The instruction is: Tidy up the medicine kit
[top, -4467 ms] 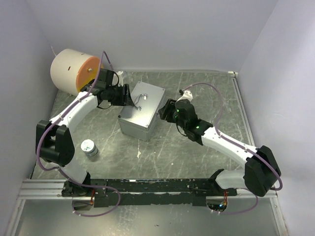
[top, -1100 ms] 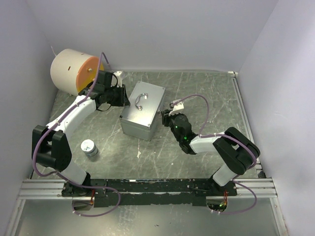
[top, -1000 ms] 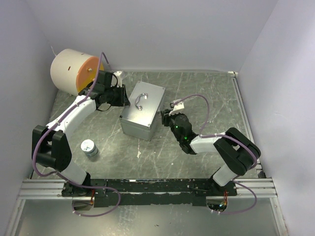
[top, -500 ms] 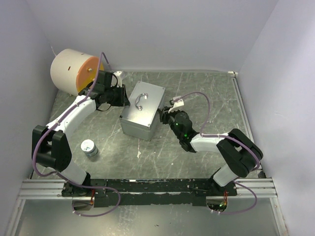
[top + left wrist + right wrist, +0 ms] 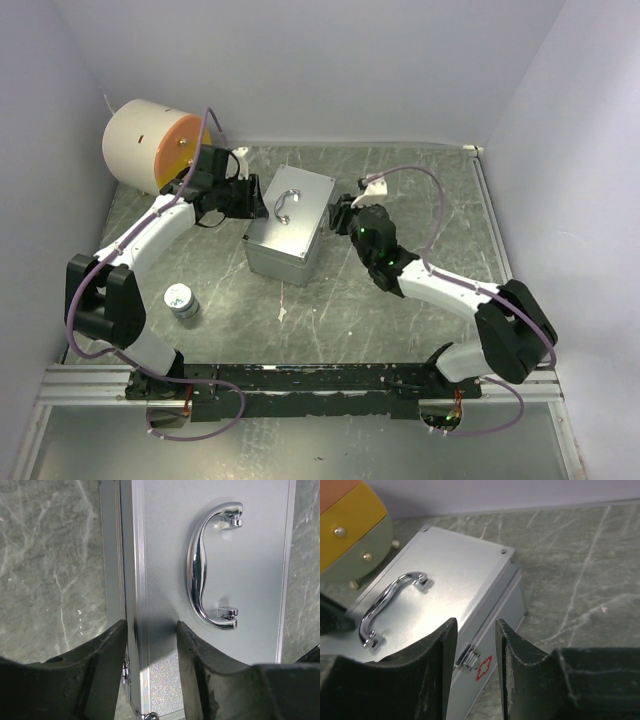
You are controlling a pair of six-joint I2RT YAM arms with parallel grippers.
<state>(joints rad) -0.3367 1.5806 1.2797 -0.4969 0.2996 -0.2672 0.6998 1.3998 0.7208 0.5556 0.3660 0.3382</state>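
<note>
At the middle of the tabletop (image 5: pixel 330 310) we see the grey metal case (image 5: pixel 289 227), lid shut, handle (image 5: pixel 200 575) on top. Our left end effector (image 5: pixel 151 630) hangs half parted over its left rim, holding nothing. Our right end effector (image 5: pixel 476 627), parted and empty, faces the latch (image 5: pixel 470 657). 1 small bottle (image 5: pixel 181 299) sits well apart.

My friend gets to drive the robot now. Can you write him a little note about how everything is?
Left gripper: open, fingers either side of the metal case's lid edge.
Right gripper: open, empty, pointing at the case's latch.
Case: shut, between both arms, handle on top; small round jar stands apart on the left.
Done: nothing sorted that shows.
Left: open the case, tidy the kit.
</note>
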